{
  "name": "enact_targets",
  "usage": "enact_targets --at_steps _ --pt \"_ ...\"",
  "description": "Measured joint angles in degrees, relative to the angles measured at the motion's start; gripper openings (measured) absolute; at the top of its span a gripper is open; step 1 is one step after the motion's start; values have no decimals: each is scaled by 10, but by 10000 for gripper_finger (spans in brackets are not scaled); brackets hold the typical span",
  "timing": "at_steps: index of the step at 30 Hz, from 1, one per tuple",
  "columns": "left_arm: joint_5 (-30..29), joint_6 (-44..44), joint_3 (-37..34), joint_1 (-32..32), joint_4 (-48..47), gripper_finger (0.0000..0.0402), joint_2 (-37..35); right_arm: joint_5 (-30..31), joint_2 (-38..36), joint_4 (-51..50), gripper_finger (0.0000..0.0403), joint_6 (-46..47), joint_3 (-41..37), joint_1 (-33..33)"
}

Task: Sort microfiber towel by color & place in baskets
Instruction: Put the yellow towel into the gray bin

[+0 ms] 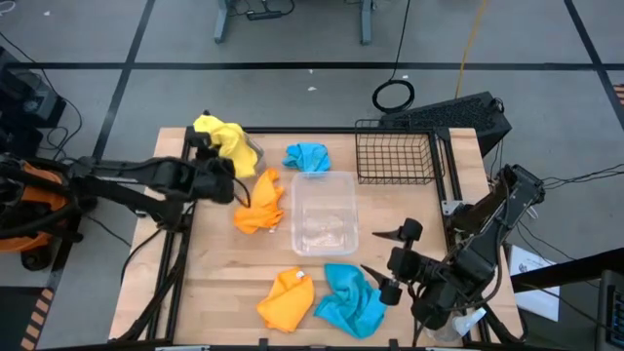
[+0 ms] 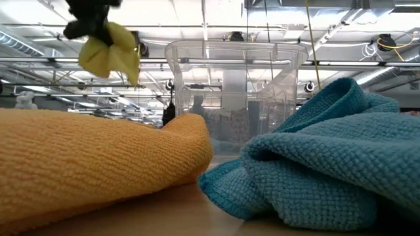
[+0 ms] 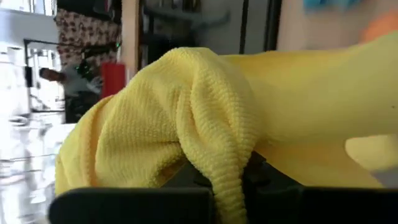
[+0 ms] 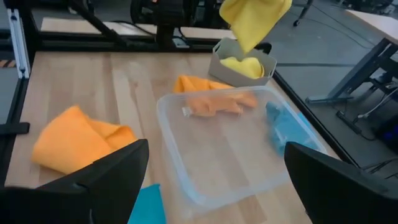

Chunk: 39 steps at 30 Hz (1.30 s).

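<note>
Wooden tabletop (image 1: pixel 224 273) carries a clear tub (image 1: pixel 325 212) at its middle. From above I see my left gripper (image 1: pixel 216 146) clamped on a yellow towel (image 1: pixel 226 136) over the far-left corner; the right wrist view shows the grey bin (image 4: pixel 242 67) beneath, holding another yellow towel (image 4: pixel 241 65). My right gripper (image 1: pixel 385 261) waits wide open near the front-right edge.

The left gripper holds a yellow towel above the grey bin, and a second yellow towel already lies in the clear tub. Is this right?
Not quite. The left gripper does hold a yellow towel above the grey bin, but the second yellow towel lies in that grey bin, not in the clear tub. The right wrist view shows it.
</note>
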Motion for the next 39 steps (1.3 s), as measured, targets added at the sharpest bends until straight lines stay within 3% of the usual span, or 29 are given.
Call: enact_targets --at_steps 7,10,13,18,34,39 --pt "84 298 -94 161 198 16 1 1 0 0 368 0 0 0" --pt "110 369 -127 213 261 20 5 -2 0 0 368 0 0 0" --pt "183 416 -146 247 264 28 7 -3 0 0 368 0 0 1" --pt "256 414 -168 256 262 32 8 -2 0 0 368 -1 0 0" --pt "316 461 -244 314 325 36 11 -2 0 0 367 -1 0 17" --pt "360 459 -245 320 331 51 11 6 0 0 367 0 0 24"
